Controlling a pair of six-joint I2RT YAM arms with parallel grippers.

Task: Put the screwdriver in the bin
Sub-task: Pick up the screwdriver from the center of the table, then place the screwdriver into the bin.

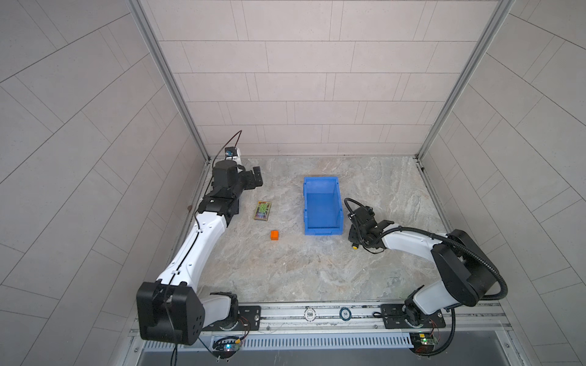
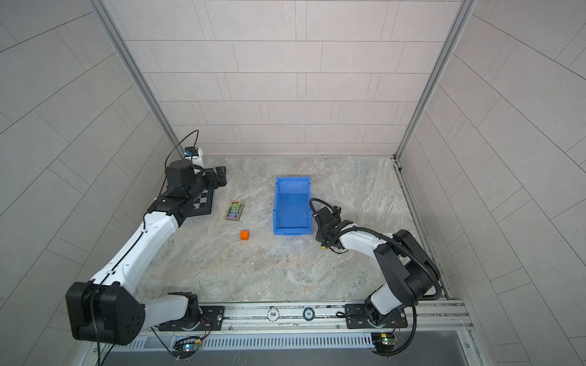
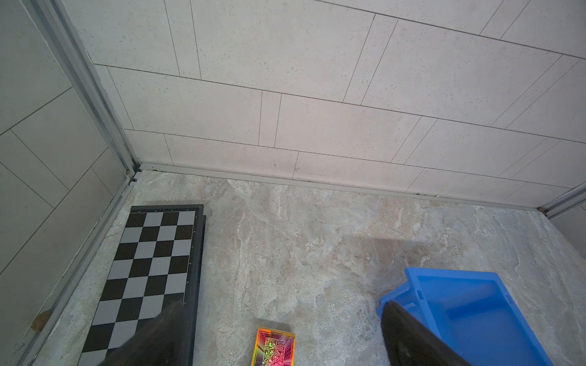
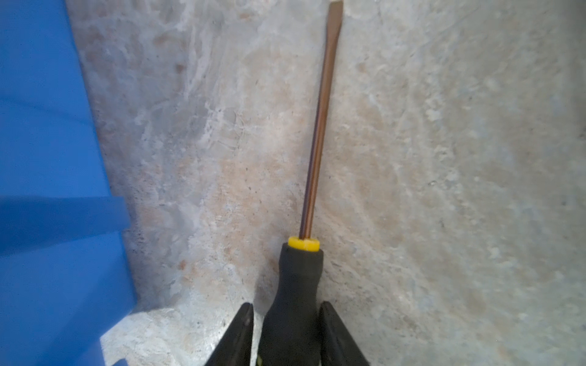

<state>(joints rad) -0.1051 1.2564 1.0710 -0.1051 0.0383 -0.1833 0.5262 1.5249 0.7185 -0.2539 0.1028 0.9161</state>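
1. The right hand [image 4: 287, 305] is closed onto the black handle of the screwdriver [image 4: 312, 177], one finger on each side.
2. The screwdriver is outside the bin [image 1: 322, 206], just beside its long wall on the robot's right. Its shaft runs roughly along that wall. Whether it rests on the worktop [image 1: 317, 279] or hangs just above it cannot be told.
3. In both top views, only the tool's yellow butt end [image 1: 355, 248] shows under the right wrist, near the bin's low front corner.
4. The left hand [image 3: 283, 305] is wide open and holds nothing. It is well apart from the bin on its other side, above the chessboard [image 3: 152, 260].
5. A card pack [image 1: 262, 210] and an orange cube [image 1: 274, 235] lie between the bin and the chessboard.
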